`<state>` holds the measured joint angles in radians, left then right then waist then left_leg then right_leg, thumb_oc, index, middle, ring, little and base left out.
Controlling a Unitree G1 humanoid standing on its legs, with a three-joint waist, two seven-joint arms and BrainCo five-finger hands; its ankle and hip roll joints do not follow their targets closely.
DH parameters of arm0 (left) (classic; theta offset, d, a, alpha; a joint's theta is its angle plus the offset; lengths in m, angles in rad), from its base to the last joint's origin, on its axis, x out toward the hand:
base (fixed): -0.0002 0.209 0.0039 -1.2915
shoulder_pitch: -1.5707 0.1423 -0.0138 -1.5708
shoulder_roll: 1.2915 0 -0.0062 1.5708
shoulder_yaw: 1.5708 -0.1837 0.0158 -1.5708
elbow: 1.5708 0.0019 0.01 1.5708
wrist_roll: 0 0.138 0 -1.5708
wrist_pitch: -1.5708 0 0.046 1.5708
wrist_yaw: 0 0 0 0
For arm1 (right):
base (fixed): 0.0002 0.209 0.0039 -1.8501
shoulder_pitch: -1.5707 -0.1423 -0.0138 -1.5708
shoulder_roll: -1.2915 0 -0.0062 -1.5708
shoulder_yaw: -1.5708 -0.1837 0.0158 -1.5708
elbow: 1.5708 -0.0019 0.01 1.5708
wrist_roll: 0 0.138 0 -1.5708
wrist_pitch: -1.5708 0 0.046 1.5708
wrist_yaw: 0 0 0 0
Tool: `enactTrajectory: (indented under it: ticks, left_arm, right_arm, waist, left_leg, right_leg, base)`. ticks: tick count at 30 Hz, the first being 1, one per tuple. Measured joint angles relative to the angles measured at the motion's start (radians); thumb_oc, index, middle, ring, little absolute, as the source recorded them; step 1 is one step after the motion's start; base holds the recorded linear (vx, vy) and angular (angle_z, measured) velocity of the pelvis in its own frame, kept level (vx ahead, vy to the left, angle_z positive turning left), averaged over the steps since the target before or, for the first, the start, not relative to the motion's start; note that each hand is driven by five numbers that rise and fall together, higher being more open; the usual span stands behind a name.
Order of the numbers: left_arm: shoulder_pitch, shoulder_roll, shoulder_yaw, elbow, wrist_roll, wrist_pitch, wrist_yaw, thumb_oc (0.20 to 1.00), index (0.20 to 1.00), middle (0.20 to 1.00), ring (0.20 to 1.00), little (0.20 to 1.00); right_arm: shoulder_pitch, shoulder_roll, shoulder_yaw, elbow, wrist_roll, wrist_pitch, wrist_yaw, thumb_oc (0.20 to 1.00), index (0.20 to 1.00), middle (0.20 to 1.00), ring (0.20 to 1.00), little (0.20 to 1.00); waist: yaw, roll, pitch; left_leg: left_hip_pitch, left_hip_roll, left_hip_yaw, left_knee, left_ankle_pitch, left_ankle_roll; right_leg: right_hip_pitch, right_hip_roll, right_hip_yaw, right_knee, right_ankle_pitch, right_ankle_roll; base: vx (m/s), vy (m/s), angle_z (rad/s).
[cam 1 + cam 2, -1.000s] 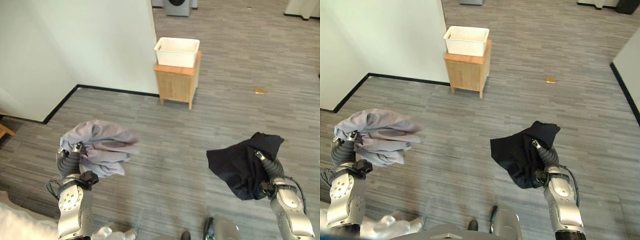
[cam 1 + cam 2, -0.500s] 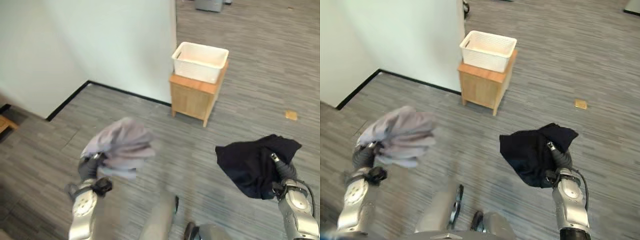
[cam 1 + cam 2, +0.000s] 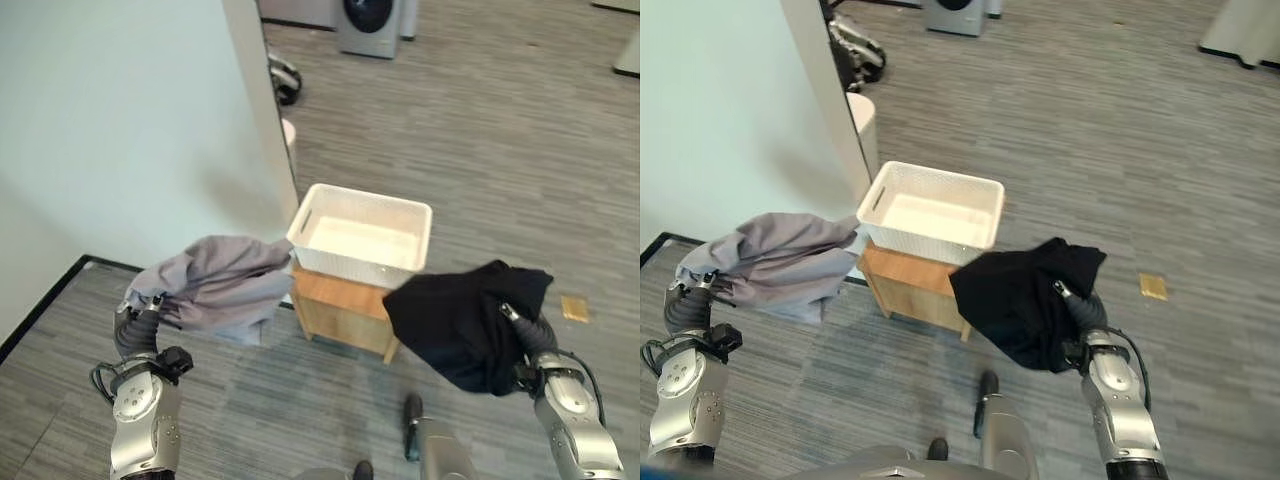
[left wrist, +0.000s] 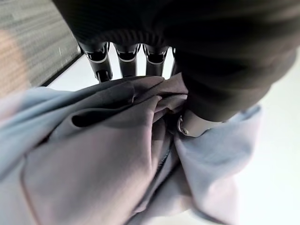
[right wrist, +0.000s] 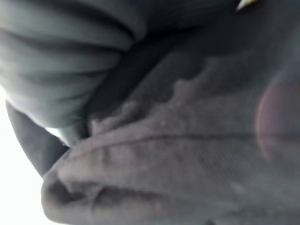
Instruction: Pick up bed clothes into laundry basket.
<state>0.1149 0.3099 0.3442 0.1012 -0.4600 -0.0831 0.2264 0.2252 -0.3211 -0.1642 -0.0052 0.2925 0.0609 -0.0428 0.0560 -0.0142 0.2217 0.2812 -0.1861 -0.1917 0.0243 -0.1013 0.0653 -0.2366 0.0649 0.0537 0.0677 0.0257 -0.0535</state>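
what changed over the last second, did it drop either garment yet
No drop. The robot has walked up to the white basket on the wooden stand, which now sits close between the two bundles. As before, the left hand grips the grey garment and the right hand the black garment.

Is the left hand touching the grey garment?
Touching. The left wrist view shows the left hand with its fingers and thumb curled into the folds of the grey garment.

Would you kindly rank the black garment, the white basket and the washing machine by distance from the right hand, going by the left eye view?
1. Black garment: draped over the right hand.
2. White basket: ahead-left, on the wooden stand.
3. Washing machine: far across the floor.
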Motion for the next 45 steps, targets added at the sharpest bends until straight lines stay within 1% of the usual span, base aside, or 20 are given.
enactTrajectory:
  ticks: [1, 2, 3, 4, 6, 7, 8, 9, 10, 11, 12, 14, 16, 19, 20, 23, 29, 33, 41, 45]
  left_arm:
    - [0.001, 0.009, -0.030, 0.004, 0.000, 0.008, -0.005, 0.200, 0.200, 0.200, 0.200, 0.200]
    - [0.023, -0.040, -0.033, 0.007, -0.001, 0.008, -0.016, 0.200, 0.200, 0.200, 0.200, 0.200]
    - [0.083, -0.056, -0.030, -0.029, -0.002, 0.005, -0.018, 0.200, 0.200, 0.200, 0.200, 0.200]
    - [0.102, -0.046, -0.009, -0.048, -0.003, 0.005, -0.018, 0.200, 0.200, 0.200, 0.200, 0.200]
    - [0.089, -0.045, 0.018, -0.046, -0.007, 0.009, -0.012, 0.200, 0.200, 0.200, 0.200, 0.200]
    - [0.087, -0.042, 0.015, -0.045, -0.007, 0.009, -0.013, 0.200, 0.200, 0.200, 0.200, 0.200]
    - [0.086, -0.042, 0.008, -0.045, -0.008, 0.009, -0.014, 0.200, 0.200, 0.200, 0.200, 0.200]
    - [0.086, -0.046, -0.002, -0.047, -0.008, 0.009, -0.015, 0.200, 0.200, 0.200, 0.200, 0.200]
    - [0.080, -0.043, -0.004, -0.053, -0.008, 0.006, -0.016, 0.200, 0.200, 0.200, 0.200, 0.200]
    - [0.080, -0.027, -0.006, -0.054, -0.008, 0.006, -0.016, 0.200, 0.200, 0.200, 0.200, 0.200]
    - [0.080, -0.017, -0.005, -0.052, -0.008, 0.006, -0.016, 0.200, 0.200, 0.200, 0.200, 0.200]
    - [0.078, -0.016, -0.006, -0.050, -0.010, 0.007, -0.018, 0.200, 0.200, 0.200, 0.200, 0.200]
    - [0.076, -0.015, -0.018, -0.043, -0.041, 0.007, -0.028, 0.200, 0.200, 0.200, 0.200, 0.200]
    - [0.073, -0.012, -0.044, -0.040, -0.047, 0.007, -0.045, 0.200, 0.200, 0.200, 0.200, 0.200]
    - [0.071, -0.009, -0.045, -0.040, -0.047, 0.007, -0.050, 0.200, 0.200, 0.200, 0.200, 0.200]
    - [0.067, 0.002, -0.044, -0.035, -0.047, 0.008, -0.057, 0.200, 0.200, 0.200, 0.200, 0.200]
    - [0.063, 0.015, -0.045, -0.016, -0.047, 0.009, -0.060, 0.200, 0.200, 0.200, 0.200, 0.200]
    - [0.065, 0.015, -0.047, -0.016, -0.047, 0.013, -0.061, 0.200, 0.200, 0.200, 0.200, 0.200]
    - [0.069, 0.015, -0.060, -0.016, -0.047, 0.024, -0.061, 0.200, 0.200, 0.200, 0.200, 0.200]
    - [0.063, 0.015, -0.064, -0.016, -0.047, 0.029, -0.068, 0.200, 0.200, 0.200, 0.200, 0.200]
  right_arm:
    - [0.046, 0.011, -0.032, 0.002, 0.000, 0.000, 0.000, 0.200, 0.200, 0.200, 0.200, 0.200]
    - [0.043, -0.009, -0.055, 0.048, 0.000, 0.007, -0.004, 0.200, 0.200, 0.200, 0.200, 0.200]
    - [-0.012, -0.017, -0.054, 0.070, 0.000, 0.026, -0.007, 0.200, 0.200, 0.200, 0.200, 0.200]
    - [-0.083, -0.025, -0.054, 0.060, 0.000, 0.025, -0.004, 0.200, 0.200, 0.200, 0.200, 0.200]
    - [-0.193, -0.041, -0.054, 0.054, 0.001, 0.025, -0.006, 0.200, 0.200, 0.200, 0.200, 0.200]
    - [-0.247, -0.047, -0.049, 0.047, 0.001, 0.023, -0.013, 0.200, 0.200, 0.200, 0.200, 0.200]
    - [-0.268, -0.059, -0.048, 0.040, 0.002, 0.011, -0.015, 0.200, 0.200, 0.200, 0.200, 0.200]
    - [-0.275, -0.077, -0.050, 0.038, 0.002, -0.004, -0.017, 0.200, 0.200, 0.200, 0.200, 0.200]
    - [-0.295, -0.105, -0.050, 0.032, 0.002, -0.012, -0.019, 0.200, 0.200, 0.200, 0.200, 0.200]
    - [-0.304, -0.114, -0.036, 0.031, 0.002, -0.009, -0.020, 0.200, 0.200, 0.200, 0.200, 0.200]
    - [-0.306, -0.128, -0.028, 0.028, 0.002, -0.010, -0.017, 0.200, 0.200, 0.200, 0.200, 0.200]
    - [-0.326, -0.197, -0.015, 0.026, 0.015, -0.009, -0.011, 0.200, 0.200, 0.200, 0.200, 0.200]
    - [-0.340, -0.221, 0.007, 0.022, 0.033, -0.007, 0.000, 0.200, 0.200, 0.200, 0.200, 0.200]
    - [-0.376, -0.308, 0.098, 0.061, 0.041, -0.004, 0.023, 0.200, 0.200, 0.200, 0.200, 0.200]
    - [-0.395, -0.314, 0.103, 0.084, 0.041, -0.004, 0.032, 0.200, 0.200, 0.200, 0.200, 0.200]
    - [-0.419, -0.314, 0.105, 0.121, 0.054, -0.003, 0.031, 0.200, 0.200, 0.200, 0.200, 0.200]
    - [-0.436, -0.315, 0.174, 0.136, 0.071, 0.004, 0.066, 0.200, 0.200, 0.200, 0.200, 0.200]
    - [-0.436, -0.289, 0.181, 0.136, 0.069, 0.014, 0.080, 0.200, 0.200, 0.200, 0.200, 0.200]
    - [-0.379, -0.239, 0.221, 0.140, 0.055, 0.048, 0.112, 0.200, 0.200, 0.200, 0.200, 0.200]
    - [-0.383, -0.218, 0.240, 0.222, 0.000, 0.051, 0.117, 0.200, 0.200, 0.200, 0.200, 0.200]
  waist:
    - [0.000, -0.038, -0.007]
    - [0.007, -0.046, -0.012]
    - [0.037, -0.051, -0.056]
    - [0.054, -0.058, -0.053]
    - [0.063, -0.066, -0.045]
    - [0.074, -0.072, -0.039]
    - [0.084, -0.059, -0.041]
    - [0.090, -0.018, -0.052]
    - [0.104, 0.035, -0.050]
    - [0.116, 0.009, -0.058]
    - [0.116, -0.008, -0.061]
    - [0.128, -0.005, -0.059]
    - [0.142, -0.014, -0.056]
    - [0.143, -0.026, -0.050]
    - [0.144, -0.032, -0.046]
    - [0.149, -0.041, -0.042]
    - [0.168, -0.039, -0.033]
    - [0.175, -0.034, -0.010]
    - [0.182, -0.023, -0.003]
    - [0.186, -0.022, -0.003]
  left_leg:
    - [0.008, -0.049, -0.015, 0.071, -0.012, -0.019]
    - [-0.001, -0.072, -0.008, 0.167, -0.048, -0.037]
    - [-0.078, -0.066, 0.019, 0.194, -0.086, 0.009]
    - [-0.153, -0.039, 0.026, 0.172, -0.087, 0.010]
    - [-0.253, 0.006, 0.008, 0.169, -0.085, 0.013]
    - [-0.276, 0.014, -0.016, 0.146, -0.075, 0.014]
    - [-0.276, 0.035, -0.019, 0.088, -0.036, 0.009]
    - [-0.287, 0.096, -0.012, 0.042, 0.004, 0.037]
    - [-0.286, 0.172, 0.025, 0.028, 0.056, -0.054]
    - [-0.267, 0.159, 0.037, 0.005, 0.054, -0.047]
    - [-0.244, 0.147, 0.025, -0.013, 0.053, -0.053]
    - [-0.225, 0.155, 0.010, -0.043, 0.078, -0.056]
    - [-0.205, 0.147, 0.015, -0.043, 0.079, -0.056]
    - [-0.183, 0.134, 0.008, -0.041, 0.079, -0.056]
    - [-0.176, 0.131, 0.005, -0.046, 0.079, -0.056]
    - [-0.158, 0.133, -0.010, -0.081, 0.079, -0.056]
    - [-0.154, 0.132, -0.016, -0.104, 0.079, -0.056]
    - [-0.155, 0.132, -0.015, -0.110, 0.079, -0.055]
    - [-0.167, 0.126, -0.018, -0.111, 0.082, -0.051]
    - [-0.167, 0.125, -0.018, -0.109, 0.084, -0.049]
  right_leg:
    - [0.077, -0.003, 0.051, -0.070, 0.083, -0.065]
    - [0.120, -0.029, 0.102, -0.075, 0.219, -0.045]
    - [0.129, -0.031, 0.124, -0.114, 0.216, -0.043]
    - [0.139, -0.036, 0.125, -0.150, 0.223, -0.029]
    - [0.162, -0.029, 0.125, -0.168, 0.198, 0.013]
    - [0.191, -0.030, 0.123, -0.169, 0.156, 0.047]
    - [0.214, -0.030, 0.085, -0.173, 0.107, 0.070]
    - [0.230, -0.013, 0.010, -0.156, 0.071, 0.088]
    - [0.206, 0.009, -0.049, -0.026, 0.030, 0.039]
    - [0.173, -0.028, -0.051, 0.073, -0.049, 0.041]
    - [0.165, -0.034, -0.059, 0.072, -0.077, 0.039]
    - [0.201, -0.031, -0.070, 0.023, -0.067, 0.049]
    - [0.244, -0.036, -0.062, -0.019, -0.050, 0.041]
    - [0.310, -0.051, -0.071, -0.100, -0.027, 0.049]
    - [0.325, -0.053, -0.072, -0.119, -0.022, 0.051]
    - [0.350, -0.054, -0.076, -0.167, -0.008, 0.057]
    - [0.346, -0.058, -0.085, -0.168, -0.008, 0.065]
    - [0.341, -0.060, -0.088, -0.171, -0.003, 0.072]
    - [0.328, -0.065, -0.088, -0.167, -0.001, 0.074]
    - [0.330, -0.065, -0.089, -0.168, -0.001, 0.074]
  base:
    - [0.14, -0.091, 1.66]
    - [0.09, -0.039, 0.88]
    - [0.08, -0.026, 0.34]
    - [0.10, -0.022, 0.03]
    - [0.09, -0.016, 0.12]
    - [0.06, -0.016, -0.02]
    - [0.06, -0.016, -0.04]
    - [0.05, -0.015, -0.05]
    - [0.05, -0.010, -0.19]
    - [0.04, -0.003, -0.15]
    - [0.04, -0.003, -0.01]
    - [0.03, -0.007, 0.08]
    - [0.07, -0.028, -0.07]
    - [0.04, -0.012, 0.02]
    - [0.03, -0.004, 0.05]
    - [0.04, -0.001, 0.09]
    - [0.03, 0.009, 0.05]
    - [0.01, 0.003, 0.03]
    - [0.02, 0.001, 0.00]
    - [-0.01, -0.001, 0.00]
